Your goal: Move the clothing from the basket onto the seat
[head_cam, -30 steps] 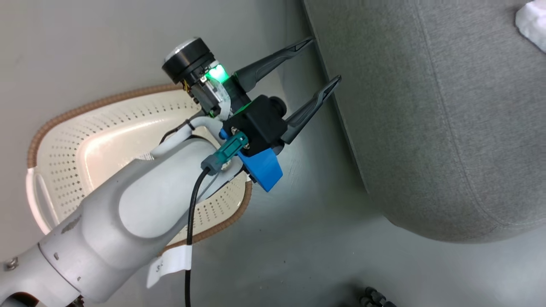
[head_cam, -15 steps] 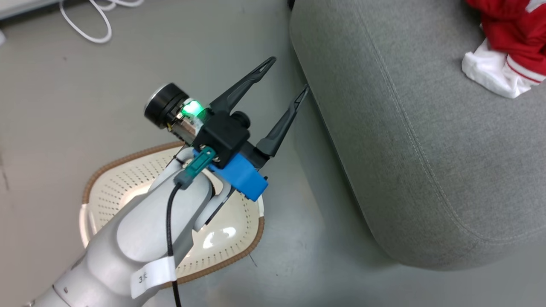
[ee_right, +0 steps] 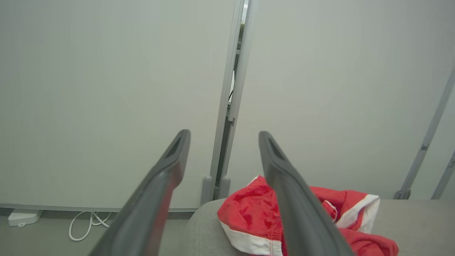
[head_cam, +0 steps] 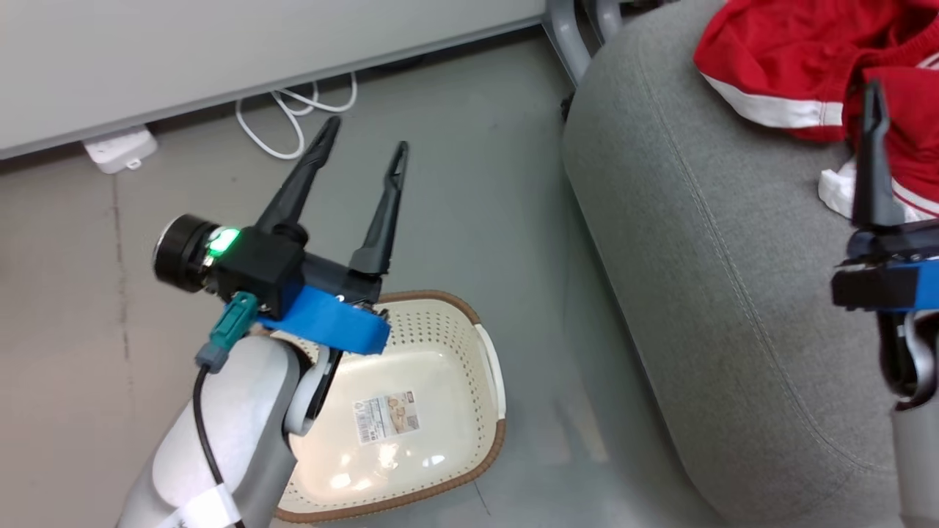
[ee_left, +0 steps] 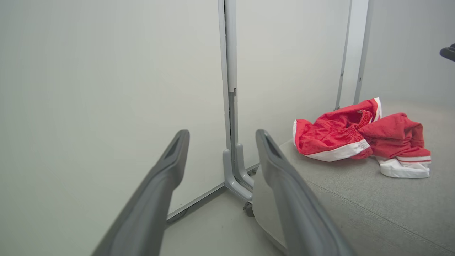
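Currently both arms are raised and carry nothing.

- Clothing point(head_cam: 792, 66): a crumpled red heap with white stripes and trim, lying on the seat point(head_cam: 733, 293) toward its far end. No garment hangs over the seat's edge.
- Basket point(head_cam: 433, 396): on the floor beside the seat's rounded corner, apart from it. Its bare bottom and label point(head_cam: 386, 416) show. The left forearm covers one corner, so I cannot vouch for that part.
- Left gripper point(head_cam: 367, 134): fingers spread, nothing between them. It is off the seat, above the floor on the basket's side and well apart from the heap, pointing toward the wall panel point(head_cam: 220, 44).
- Right gripper point(ee_right: 224, 135): fingers parted, nothing held. It is over the seat with its tips just short of the heap.
- White cable point(head_cam: 293, 125) and power strip point(head_cam: 121, 147): on the floor off the seat, by the wall panel, out of the work.

Relation that matters: the heap lies straight ahead of the right gripper and off to the side of the left, so the right arm is much the nearer. In the left wrist view the heap is wider than it is deep, and its long axis seems to run roughly crosswise to the left fingers.

Judgement: the transfer looks not yet begun, and the right gripper still has to grasp the heap and carry it to the basket.
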Available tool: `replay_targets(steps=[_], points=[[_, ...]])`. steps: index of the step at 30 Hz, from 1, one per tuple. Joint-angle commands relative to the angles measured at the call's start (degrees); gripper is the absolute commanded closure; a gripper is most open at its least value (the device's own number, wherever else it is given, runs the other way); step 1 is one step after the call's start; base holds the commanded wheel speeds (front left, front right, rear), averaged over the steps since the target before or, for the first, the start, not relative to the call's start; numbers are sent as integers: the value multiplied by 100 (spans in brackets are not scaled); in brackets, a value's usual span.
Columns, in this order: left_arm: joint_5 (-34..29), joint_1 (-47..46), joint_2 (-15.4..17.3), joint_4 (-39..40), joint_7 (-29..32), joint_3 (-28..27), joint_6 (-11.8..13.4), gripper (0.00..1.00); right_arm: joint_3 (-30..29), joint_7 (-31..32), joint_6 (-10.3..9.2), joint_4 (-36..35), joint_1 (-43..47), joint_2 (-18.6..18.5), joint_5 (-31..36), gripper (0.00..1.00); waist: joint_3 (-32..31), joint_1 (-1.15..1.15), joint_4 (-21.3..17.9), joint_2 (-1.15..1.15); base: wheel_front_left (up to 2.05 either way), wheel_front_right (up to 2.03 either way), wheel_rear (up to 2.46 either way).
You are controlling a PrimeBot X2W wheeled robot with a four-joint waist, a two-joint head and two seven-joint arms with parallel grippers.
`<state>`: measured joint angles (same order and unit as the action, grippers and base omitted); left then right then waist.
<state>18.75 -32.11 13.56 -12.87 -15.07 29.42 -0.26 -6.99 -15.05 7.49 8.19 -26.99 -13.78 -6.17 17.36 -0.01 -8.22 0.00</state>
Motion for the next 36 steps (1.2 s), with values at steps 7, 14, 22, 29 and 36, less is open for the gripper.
replay_targets(steps=[7,14,22,29,36], points=[[-390,796,-275,134,-14,-1047,-123,0,471,-20,1,148,408,197,-14,0,-526,1,502,0,0,0,0],[-613,1295,-489,134,-14,-1715,-226,0,670,-20,1,276,724,346,-40,0,-787,1,717,0,0,0,0],[-846,1899,-757,-7,-14,-2277,-418,0,749,-19,1,327,1258,583,-53,0,-1136,1,902,0,0,0,0],[-983,2351,-918,-46,-14,-2530,-570,0,715,-20,1,347,1730,751,-61,0,-1393,1,992,0,0,0,0],[-1077,2663,-1005,-19,-14,-2734,-644,0,658,-20,1,372,2078,879,-70,0,-1565,1,1028,0,0,0,0]])
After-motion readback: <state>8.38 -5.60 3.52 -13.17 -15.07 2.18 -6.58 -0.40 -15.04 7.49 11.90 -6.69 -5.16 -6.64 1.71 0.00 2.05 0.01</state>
